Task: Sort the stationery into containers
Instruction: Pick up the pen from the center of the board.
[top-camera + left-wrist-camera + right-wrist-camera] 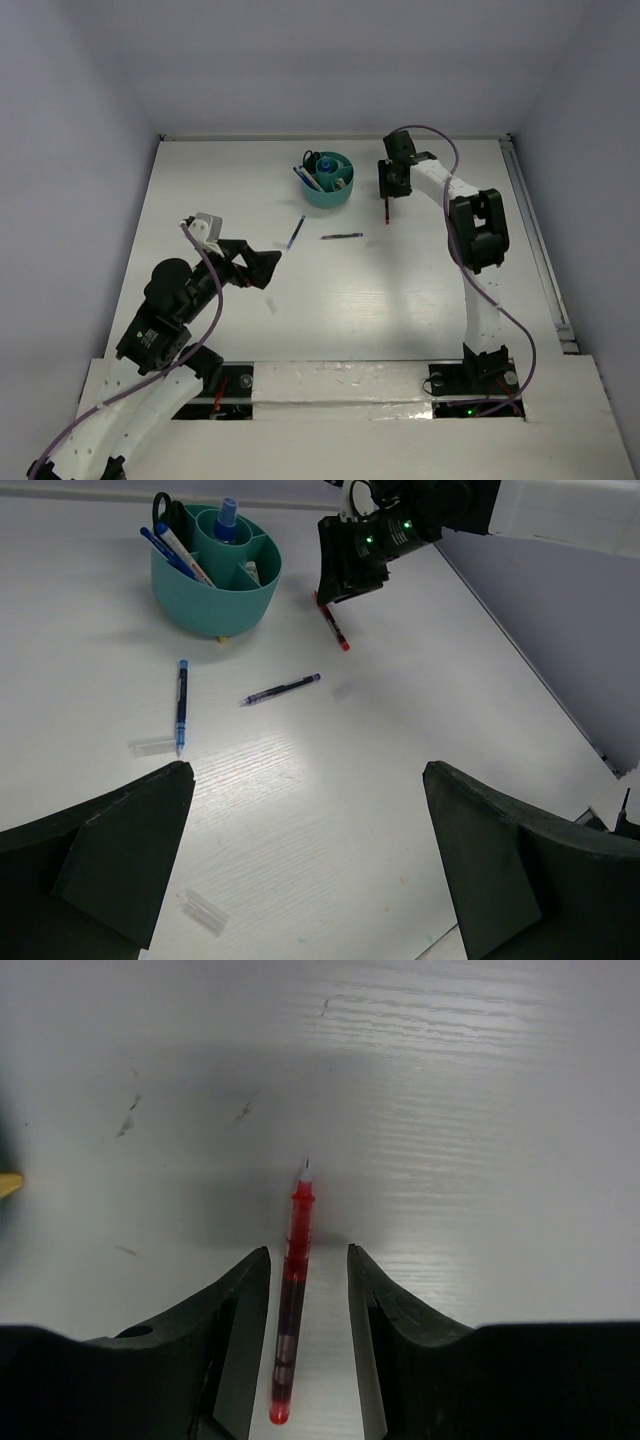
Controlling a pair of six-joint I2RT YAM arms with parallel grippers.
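Cup [215, 605]: teal, divided; blue pens [170, 552] in one compartment, blue-capped item [228, 510] in centre.
Red pen [292, 1290]: on tabletop [350, 780] near cup.
Your right jaws: spread astride red pen.
Your left jaws: spread wide, empty.

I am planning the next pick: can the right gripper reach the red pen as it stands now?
Likely yes. The right gripper straddles the red pen, jaws apart on either side, nothing between them and it.

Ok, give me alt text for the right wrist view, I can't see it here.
A red pen lies on the white table between the open fingers of the right gripper, with a gap on each side. Its tip points away from the camera.
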